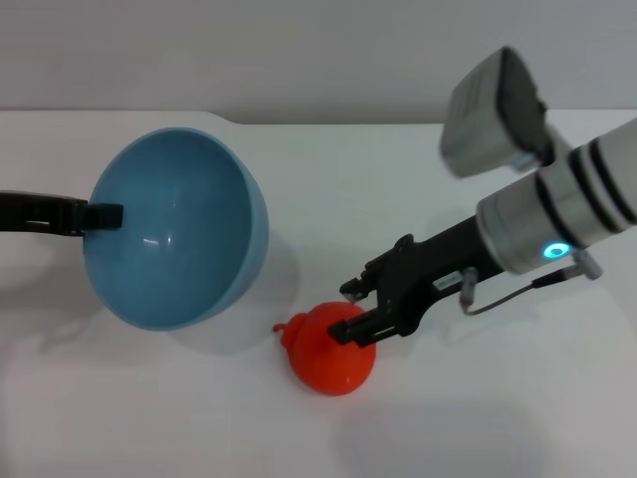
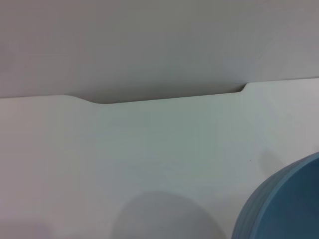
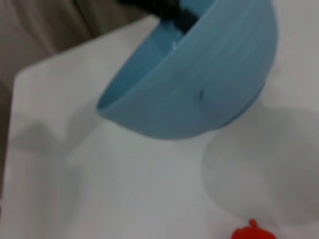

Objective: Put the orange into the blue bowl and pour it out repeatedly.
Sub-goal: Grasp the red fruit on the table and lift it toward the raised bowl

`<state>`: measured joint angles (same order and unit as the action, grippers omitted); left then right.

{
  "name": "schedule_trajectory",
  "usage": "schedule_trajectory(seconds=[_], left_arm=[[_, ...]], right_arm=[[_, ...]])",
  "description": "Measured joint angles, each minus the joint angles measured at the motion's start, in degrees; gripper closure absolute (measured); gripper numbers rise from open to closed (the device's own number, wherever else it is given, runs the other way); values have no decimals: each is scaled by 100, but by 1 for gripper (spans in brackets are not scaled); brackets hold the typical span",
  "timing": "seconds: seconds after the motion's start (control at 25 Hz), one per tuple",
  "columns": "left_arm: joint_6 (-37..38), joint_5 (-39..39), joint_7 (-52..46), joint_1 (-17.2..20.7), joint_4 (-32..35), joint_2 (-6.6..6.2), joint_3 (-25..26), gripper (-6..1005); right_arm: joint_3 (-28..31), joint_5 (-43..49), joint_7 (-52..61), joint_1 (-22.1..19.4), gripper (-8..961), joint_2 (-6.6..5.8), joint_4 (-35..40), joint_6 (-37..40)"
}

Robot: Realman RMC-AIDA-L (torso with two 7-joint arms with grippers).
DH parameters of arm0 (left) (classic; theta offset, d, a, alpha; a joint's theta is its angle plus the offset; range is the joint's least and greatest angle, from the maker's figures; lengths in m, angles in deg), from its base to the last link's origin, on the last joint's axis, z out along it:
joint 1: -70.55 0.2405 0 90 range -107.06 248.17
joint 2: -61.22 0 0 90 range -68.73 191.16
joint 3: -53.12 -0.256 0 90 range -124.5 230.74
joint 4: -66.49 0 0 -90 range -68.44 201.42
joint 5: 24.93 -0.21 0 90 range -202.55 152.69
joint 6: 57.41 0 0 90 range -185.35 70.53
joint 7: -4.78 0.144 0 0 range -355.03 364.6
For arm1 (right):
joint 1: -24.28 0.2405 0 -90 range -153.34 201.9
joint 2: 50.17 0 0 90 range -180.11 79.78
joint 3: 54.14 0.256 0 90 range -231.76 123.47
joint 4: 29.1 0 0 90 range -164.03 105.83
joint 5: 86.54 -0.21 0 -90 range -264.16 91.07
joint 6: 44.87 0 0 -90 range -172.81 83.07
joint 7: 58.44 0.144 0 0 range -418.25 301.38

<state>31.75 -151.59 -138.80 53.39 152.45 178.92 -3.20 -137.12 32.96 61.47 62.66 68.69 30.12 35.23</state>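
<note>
Over on the left, the left gripper [image 1: 105,215] has the blue bowl [image 1: 174,229] pinched by its rim and holds it up off the white table [image 1: 478,428], tipped so far that the empty hollow faces up and out toward me; the shadow under it says it is clear of the surface. How the fingers sit on the rim I can only half make out, but they are closed on the edge. A little to the right of the bowl and nearer the front, the orange [image 1: 331,356] lies on the table, well outside the bowl, with its little stem knob poking toward the bowl side. Right by it is the right gripper [image 1: 364,311], coming in low from the right, its dark fingers set over the top of the fruit, still part open; I would say it has no hold of the fruit yet, and the fruit looks to be resting on the table. My worry is the grip to come: it may be high and off to one side on a round, slick skin, so a lift could squeeze the orange out and send it rolling. And with the bowl tilted that steeply, anything dropped in would slide straight back out unless it is levelled first.
</note>
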Motion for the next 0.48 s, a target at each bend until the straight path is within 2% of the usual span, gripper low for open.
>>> schedule_trajectory(seconds=[0.24,0.48], left_arm=[[72,-13,0,-29,-3,-8,-50,1001],[173,-390,-119,-71,0,1,-233,1001]], right_arm=[[-464,28,16,33,433,7,-206,-324],[-738,46,4,88,434,-3,-573,-593]])
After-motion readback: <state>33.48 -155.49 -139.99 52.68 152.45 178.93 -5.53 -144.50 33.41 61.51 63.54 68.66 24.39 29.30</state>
